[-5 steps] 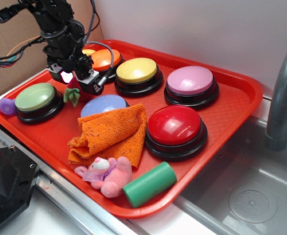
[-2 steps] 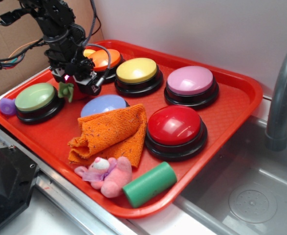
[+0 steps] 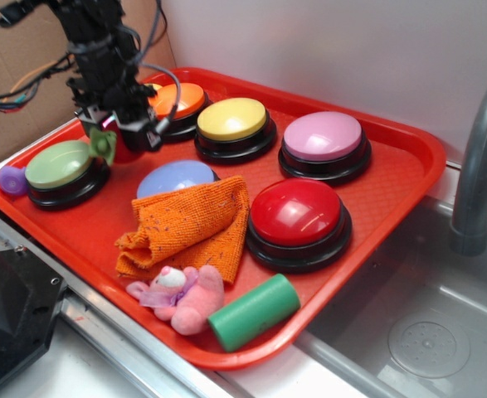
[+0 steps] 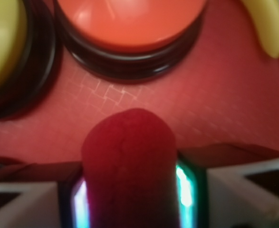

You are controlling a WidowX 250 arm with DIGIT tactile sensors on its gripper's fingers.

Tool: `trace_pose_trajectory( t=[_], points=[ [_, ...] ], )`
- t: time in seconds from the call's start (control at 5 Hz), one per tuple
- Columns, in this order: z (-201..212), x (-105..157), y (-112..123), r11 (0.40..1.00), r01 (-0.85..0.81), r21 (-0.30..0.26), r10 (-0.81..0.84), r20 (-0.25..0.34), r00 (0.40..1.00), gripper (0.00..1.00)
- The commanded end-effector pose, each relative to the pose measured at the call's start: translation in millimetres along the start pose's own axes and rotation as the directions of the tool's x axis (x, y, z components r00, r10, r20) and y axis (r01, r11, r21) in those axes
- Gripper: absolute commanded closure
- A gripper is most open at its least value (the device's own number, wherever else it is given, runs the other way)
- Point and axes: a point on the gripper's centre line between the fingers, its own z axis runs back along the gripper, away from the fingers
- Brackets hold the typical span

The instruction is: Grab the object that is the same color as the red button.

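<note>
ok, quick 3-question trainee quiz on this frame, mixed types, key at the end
1. True or false: the hand is shut on the red plush strawberry.
2. Which button sits nearest the green cylinder?
A. red button
B. pink button
C. yellow button
3. Fill in: the orange cloth partly covers the ____ button.

Key: 1 true; 2 A; 3 blue (lavender-blue).
</note>
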Motion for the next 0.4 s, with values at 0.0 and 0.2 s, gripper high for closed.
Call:
trace_pose_trajectory(
  t=[0.0, 0.2],
  points=[
    [99, 0, -40, 0.996, 0.090, -0.003, -0.090, 0.068, 0.994, 1.00],
    [122, -13, -63, 0.992, 0.117, -0.037, -0.114, 0.074, 0.991, 1.00]
  ],
)
